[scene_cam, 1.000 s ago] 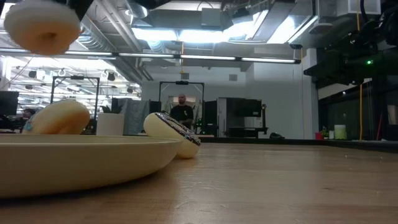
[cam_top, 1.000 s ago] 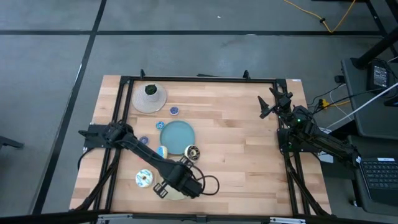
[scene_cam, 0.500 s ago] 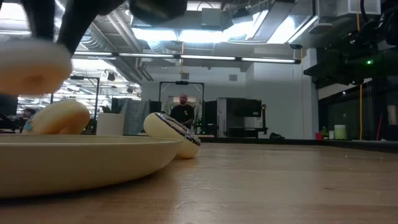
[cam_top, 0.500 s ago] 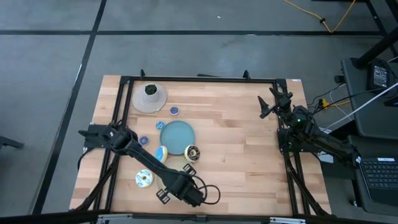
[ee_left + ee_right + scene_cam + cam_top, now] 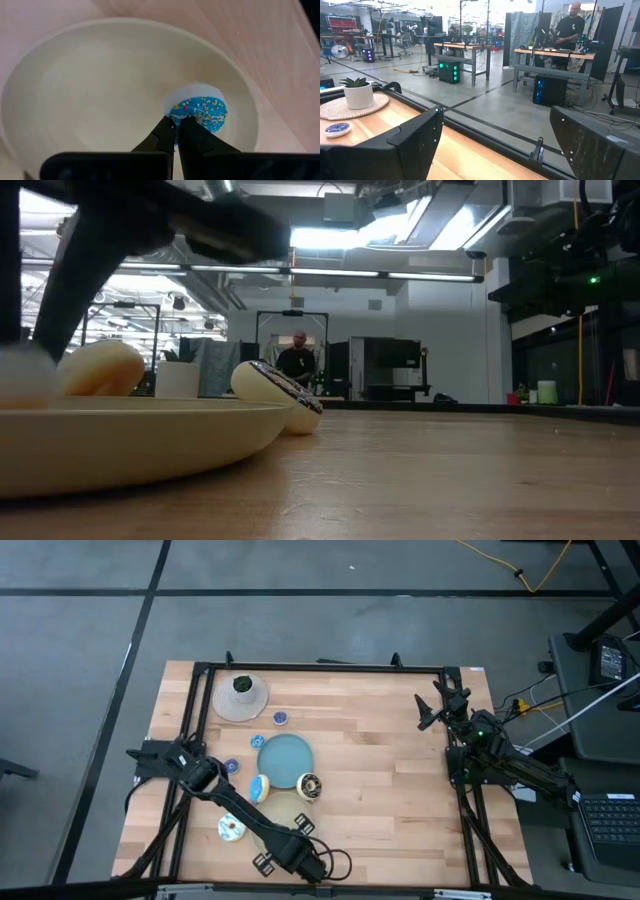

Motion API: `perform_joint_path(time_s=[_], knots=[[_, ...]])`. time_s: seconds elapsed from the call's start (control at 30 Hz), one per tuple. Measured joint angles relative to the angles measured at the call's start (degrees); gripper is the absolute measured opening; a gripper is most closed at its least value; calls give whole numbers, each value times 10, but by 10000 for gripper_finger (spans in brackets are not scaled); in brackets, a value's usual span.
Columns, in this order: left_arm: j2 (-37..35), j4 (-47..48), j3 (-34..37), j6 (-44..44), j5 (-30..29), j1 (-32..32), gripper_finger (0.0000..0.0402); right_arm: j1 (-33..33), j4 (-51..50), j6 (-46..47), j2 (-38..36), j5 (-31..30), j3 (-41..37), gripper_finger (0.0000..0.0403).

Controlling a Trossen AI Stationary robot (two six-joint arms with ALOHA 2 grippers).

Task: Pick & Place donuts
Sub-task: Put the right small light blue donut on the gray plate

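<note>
Left pincer [image 5: 176, 131]: clenched on the blue sprinkled donut [image 5: 199, 113], held at its rim; lowered into the beige plate [image 5: 75, 95] since a second ago.
Donut: carried high before; now seen just at the plate floor, contact not certain.
Meaning: placement judged nearly done; release is expected next.
Around: other donuts, one [image 5: 231, 828] beside the arm, remain on the surface [image 5: 380, 770], awaiting transfer.
Right pincer [image 5: 432, 707]: released, parked well apart.

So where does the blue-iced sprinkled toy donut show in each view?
Left wrist view: blue-iced sprinkled donut right of centre, held by the left gripper.
High view: hidden under that gripper.
Low view: probably the pale blur at the left edge.
Right wrist view: not in it.
Shared landmark: round beige plate beneath.
</note>
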State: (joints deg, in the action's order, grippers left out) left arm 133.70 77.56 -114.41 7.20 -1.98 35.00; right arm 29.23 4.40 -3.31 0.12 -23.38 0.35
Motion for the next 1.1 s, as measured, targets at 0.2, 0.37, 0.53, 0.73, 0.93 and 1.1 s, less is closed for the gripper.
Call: perform_joint_path(time_s=[0.2, 0.37, 0.53, 0.73, 0.93, 1.1], knots=[[12, -3, 0, 0, -11, 0, 3, 0, 0, 0, 0, 0, 0, 365], [13, -2, 0, 0, -15, 1, 15, 0, 0, 0, 0, 0, 0, 365], [13, -1, 0, 1, 12, 1, 46, 0, 0, 0, 0, 0, 0, 365], [13, 0, 0, -6, 8, 2, 87, 0, 0, 0, 0, 0, 0, 365], [9, 3, 0, -12, -15, 2, 136, 0, 0, 0, 0, 0, 0, 365], [2, 10, 0, 2, -15, 2, 167, 0, 0, 0, 0, 0, 0, 365]])
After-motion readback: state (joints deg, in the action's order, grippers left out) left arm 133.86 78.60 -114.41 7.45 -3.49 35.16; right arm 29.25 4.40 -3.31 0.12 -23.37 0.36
